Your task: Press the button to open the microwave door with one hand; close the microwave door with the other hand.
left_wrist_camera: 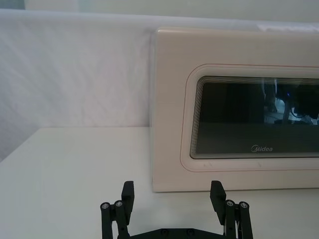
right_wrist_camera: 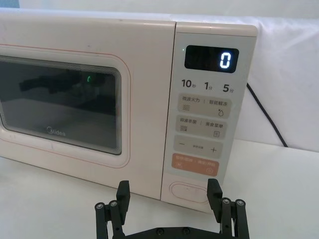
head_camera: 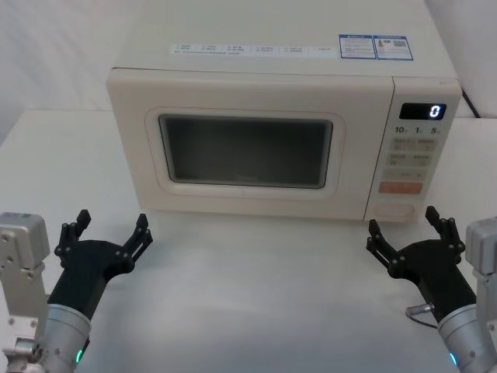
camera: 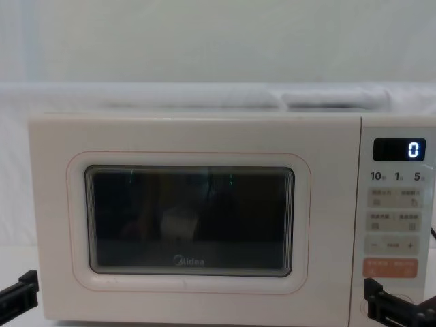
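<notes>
A cream microwave (head_camera: pixel 264 70) stands at the back of the white table, its display (head_camera: pixel 422 111) showing "0". The microwave door (head_camera: pixel 248 151) with its dark window is shut flush; it also shows in the chest view (camera: pixel 191 225) and both wrist views (left_wrist_camera: pixel 239 119) (right_wrist_camera: pixel 75 99). The wide cream button (head_camera: pixel 394 209) (right_wrist_camera: pixel 189 190) sits at the bottom of the control panel, under the orange key (right_wrist_camera: pixel 195 165). My left gripper (head_camera: pixel 110 235) (left_wrist_camera: pixel 172 199) hovers open in front of the microwave's left corner. My right gripper (head_camera: pixel 405 231) (right_wrist_camera: pixel 169 196) hangs open just in front of the button, not touching it.
A black power cable (right_wrist_camera: pixel 266 117) runs down the white backdrop to the right of the microwave. Bare white table (head_camera: pixel 256 295) lies between the two arms. A white curtain wall stands behind and to the left.
</notes>
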Action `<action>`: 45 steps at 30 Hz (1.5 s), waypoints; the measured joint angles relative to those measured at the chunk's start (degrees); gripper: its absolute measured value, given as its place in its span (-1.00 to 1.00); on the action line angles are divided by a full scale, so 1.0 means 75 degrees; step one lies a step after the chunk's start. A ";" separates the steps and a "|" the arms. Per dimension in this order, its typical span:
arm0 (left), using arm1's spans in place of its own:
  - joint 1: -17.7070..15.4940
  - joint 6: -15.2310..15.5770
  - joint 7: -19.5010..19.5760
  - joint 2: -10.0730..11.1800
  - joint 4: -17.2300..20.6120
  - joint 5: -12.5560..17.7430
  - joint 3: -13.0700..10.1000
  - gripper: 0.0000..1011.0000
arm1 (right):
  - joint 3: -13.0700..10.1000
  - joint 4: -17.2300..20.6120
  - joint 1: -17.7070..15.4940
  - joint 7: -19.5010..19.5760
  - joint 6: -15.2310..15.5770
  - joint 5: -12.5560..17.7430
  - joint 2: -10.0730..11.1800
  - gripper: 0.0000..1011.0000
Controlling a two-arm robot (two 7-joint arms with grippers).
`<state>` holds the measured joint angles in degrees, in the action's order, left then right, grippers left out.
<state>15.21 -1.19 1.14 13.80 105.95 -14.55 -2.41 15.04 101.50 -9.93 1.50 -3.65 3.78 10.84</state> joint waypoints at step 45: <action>0.0000 0.0000 0.0000 0.0000 0.0000 0.0000 0.0000 0.98 | 0.0000 0.0000 0.0001 0.0001 0.0000 0.0000 0.0000 0.90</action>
<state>15.21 -1.19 1.14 13.81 105.95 -14.54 -2.41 15.04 101.49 -9.93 1.50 -3.65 3.78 10.84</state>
